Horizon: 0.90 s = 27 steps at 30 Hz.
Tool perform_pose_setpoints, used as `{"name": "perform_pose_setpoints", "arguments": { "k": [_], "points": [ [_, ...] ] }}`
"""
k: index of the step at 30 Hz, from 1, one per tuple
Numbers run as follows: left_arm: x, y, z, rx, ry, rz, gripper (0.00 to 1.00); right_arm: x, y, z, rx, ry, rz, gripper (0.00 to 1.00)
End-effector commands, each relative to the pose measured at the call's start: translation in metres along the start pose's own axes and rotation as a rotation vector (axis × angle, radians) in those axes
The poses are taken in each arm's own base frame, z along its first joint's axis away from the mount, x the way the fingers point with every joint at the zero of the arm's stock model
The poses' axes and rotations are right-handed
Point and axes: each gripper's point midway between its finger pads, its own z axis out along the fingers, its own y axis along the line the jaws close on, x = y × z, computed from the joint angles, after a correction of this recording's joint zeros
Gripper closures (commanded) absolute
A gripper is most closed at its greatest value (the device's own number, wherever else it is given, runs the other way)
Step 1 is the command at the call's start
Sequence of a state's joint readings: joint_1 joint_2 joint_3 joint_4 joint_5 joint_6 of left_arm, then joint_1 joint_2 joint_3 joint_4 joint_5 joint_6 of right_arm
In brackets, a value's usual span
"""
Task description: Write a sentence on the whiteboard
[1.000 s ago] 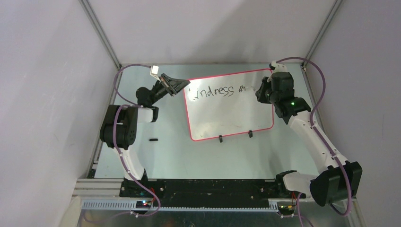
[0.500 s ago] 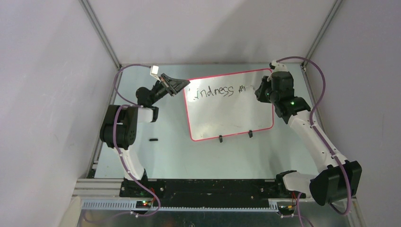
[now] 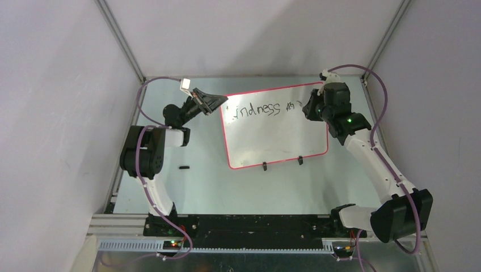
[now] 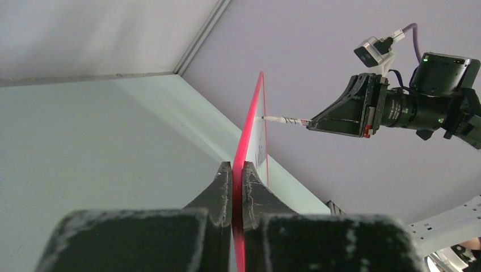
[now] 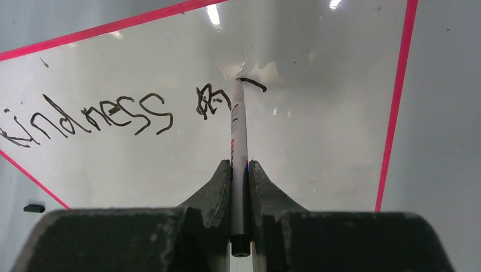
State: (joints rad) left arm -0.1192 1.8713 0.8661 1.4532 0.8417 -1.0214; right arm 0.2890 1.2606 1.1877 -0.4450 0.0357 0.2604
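grey walls [image 3: 255, 34] are enclosing the pale worktop [image 3: 227, 187] bearing the glossy white, pink-rimmed whiteboard [image 3: 272, 136]. the left end effector [image 4: 238, 169] is clamping its left rim; the right end effector [image 5: 239, 167] is pinching a white marker [image 5: 238, 130] against it, beside the black handwritten sentence [image 5: 102, 116], its last strokes illegible.

From high at six o'clock we look down over the whole pale green worktop [image 3: 227, 187]. Our left wrist view sights edge-on along the glossy white, red-rimmed whiteboard [image 4: 249, 130] toward three o'clock. Our right wrist view faces its written side, close up. All three share it.
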Motion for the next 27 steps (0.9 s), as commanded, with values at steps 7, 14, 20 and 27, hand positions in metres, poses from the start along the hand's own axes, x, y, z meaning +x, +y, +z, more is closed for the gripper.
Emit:
{"name": "perform_pose_setpoints", "arguments": {
  "k": [7, 14, 20, 27],
  "points": [
    [-0.010, -0.008, 0.002, 0.047, -0.003, 0.107, 1.00, 0.003, 0.006, -0.008, -0.009, 0.034, -0.046, 1.00],
    [-0.010, -0.008, 0.002, 0.048, -0.003, 0.106, 1.00, 0.010, -0.003, -0.009, 0.045, 0.056, -0.054, 1.00],
    [-0.010, -0.009, 0.002, 0.049, -0.003, 0.109, 1.00, -0.001, -0.011, -0.009, 0.083, 0.012, -0.036, 1.00],
    [-0.010, -0.009, 0.003, 0.049, -0.004, 0.108, 1.00, -0.011, -0.014, -0.009, 0.089, -0.027, -0.009, 1.00]
  ]
}}
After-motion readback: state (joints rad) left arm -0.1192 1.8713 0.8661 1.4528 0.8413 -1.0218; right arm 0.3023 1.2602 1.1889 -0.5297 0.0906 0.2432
